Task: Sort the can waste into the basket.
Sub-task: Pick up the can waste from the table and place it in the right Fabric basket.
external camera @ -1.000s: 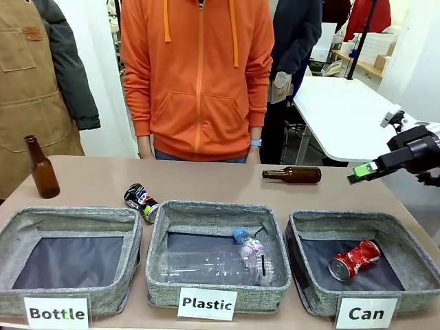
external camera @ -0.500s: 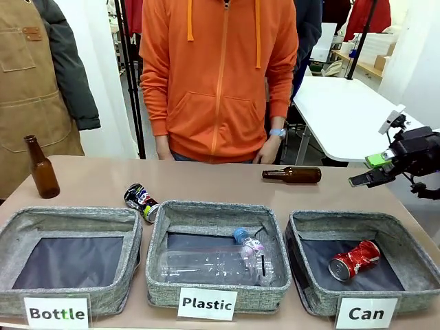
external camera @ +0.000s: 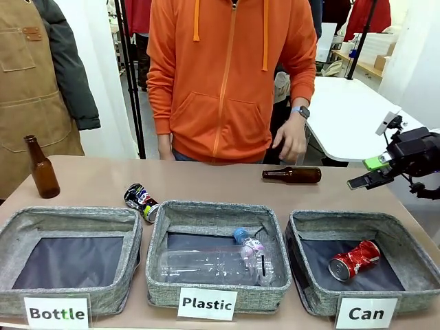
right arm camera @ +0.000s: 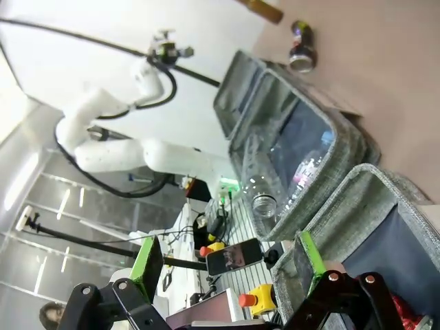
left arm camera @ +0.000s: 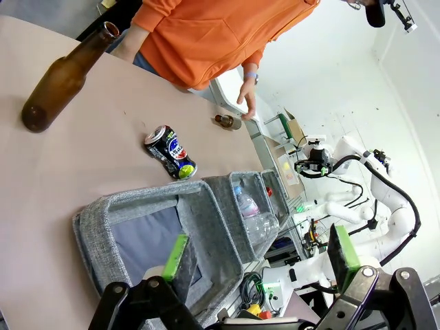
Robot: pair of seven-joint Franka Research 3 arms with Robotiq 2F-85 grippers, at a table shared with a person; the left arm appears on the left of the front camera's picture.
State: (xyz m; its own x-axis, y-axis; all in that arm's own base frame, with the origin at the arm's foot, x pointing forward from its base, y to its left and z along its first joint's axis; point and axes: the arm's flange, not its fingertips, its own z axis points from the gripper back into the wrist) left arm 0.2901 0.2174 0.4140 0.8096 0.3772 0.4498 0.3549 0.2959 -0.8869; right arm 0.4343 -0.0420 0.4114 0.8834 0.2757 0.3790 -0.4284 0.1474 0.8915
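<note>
Pale brown table stretches in front of my cameras, and a person in an orange hoodie stands at its far edge. My right gripper hangs in the air near the right end of the table, higher than the "Can" basket. Its jaws are spread wide and they hold nothing. My left gripper is also spread wide and empty, and its wrist camera looks down on the "Bottle" basket.

Inside the "Can" basket the red can lies on the dark bottom. The dark can lies on the table just beside the far left corner of the "Plastic" basket; if they touch, I cannot tell. This basket contains a clear plastic bottle. One brown bottle lies on its side beyond the "Can" basket, and the person's hand hangs close above it. Another brown bottle stands upright at the far left.
</note>
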